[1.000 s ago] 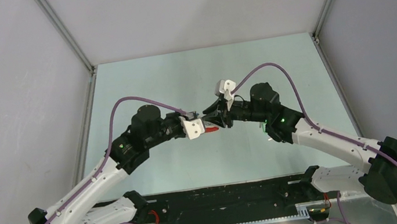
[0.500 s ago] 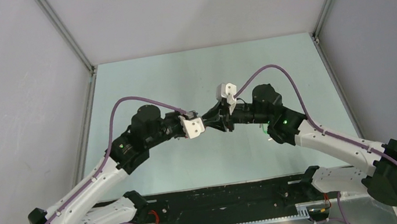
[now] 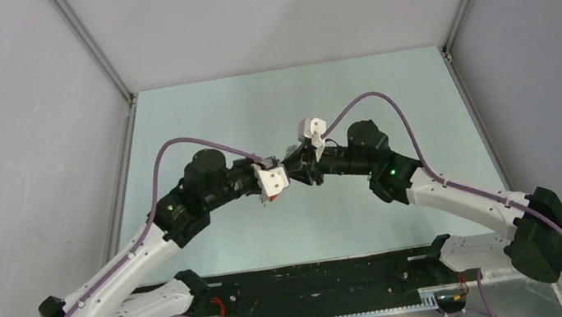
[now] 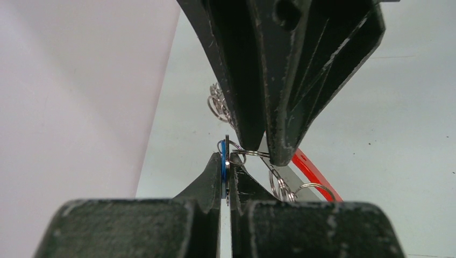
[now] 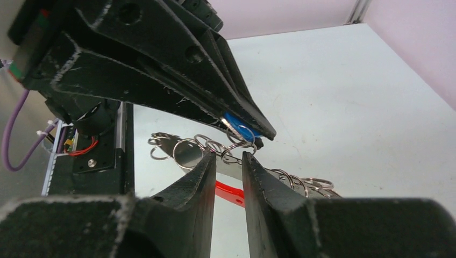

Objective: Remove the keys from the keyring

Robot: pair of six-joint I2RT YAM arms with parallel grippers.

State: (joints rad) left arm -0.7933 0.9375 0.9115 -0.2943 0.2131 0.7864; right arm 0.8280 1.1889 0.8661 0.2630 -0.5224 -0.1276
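Note:
My left gripper (image 4: 226, 158) is shut on a blue-headed key (image 4: 222, 164), held edge-on in the air; in the top view it (image 3: 279, 177) meets my right gripper (image 3: 297, 171) tip to tip over the table's middle. The keyring's red band (image 4: 314, 174) and grey strip (image 5: 230, 167) hang under the two grippers. My right gripper (image 5: 228, 156) has its fingers a narrow gap apart, around but not yet gripping a small split ring (image 5: 232, 152) that links the blue key (image 5: 238, 128) to the keyring. Other key heads are hidden.
Several loose split rings (image 5: 183, 146) dangle along the grey strip. The pale green table (image 3: 287, 108) is walled by grey panels at left, right and back. The black base rail (image 3: 312, 283) lies along the near edge.
My right gripper has moved left and closed in on the left gripper's tip. The red band, earlier showing between the grippers, now hangs mostly hidden below the left gripper.

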